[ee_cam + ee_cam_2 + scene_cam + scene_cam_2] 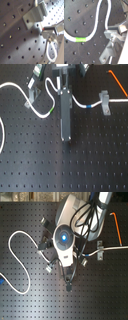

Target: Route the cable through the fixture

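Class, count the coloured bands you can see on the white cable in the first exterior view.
2. A green band lies to the first exterior view's left of the arm, a blue band to its right. The arm may hide others.

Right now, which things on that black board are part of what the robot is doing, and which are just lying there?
Part of the job:
- white cable, with green band and blue band
- metal fixtures it threads through
- gripper

Just lying about:
- orange hex key
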Robot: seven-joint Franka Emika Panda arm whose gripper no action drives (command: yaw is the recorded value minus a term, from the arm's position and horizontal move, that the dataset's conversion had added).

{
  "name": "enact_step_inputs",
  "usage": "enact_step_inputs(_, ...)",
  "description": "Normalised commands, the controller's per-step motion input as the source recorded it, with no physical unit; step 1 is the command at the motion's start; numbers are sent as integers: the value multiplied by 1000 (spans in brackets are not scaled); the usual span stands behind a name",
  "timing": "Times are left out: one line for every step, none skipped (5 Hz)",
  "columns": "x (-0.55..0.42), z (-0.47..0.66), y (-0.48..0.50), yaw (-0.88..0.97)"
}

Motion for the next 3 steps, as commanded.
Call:
enact_step_inputs(-40, 1, -6, 0)
enact_step_inputs(-213, 64, -140, 49)
enact_step_inputs(-207, 54, -54, 57)
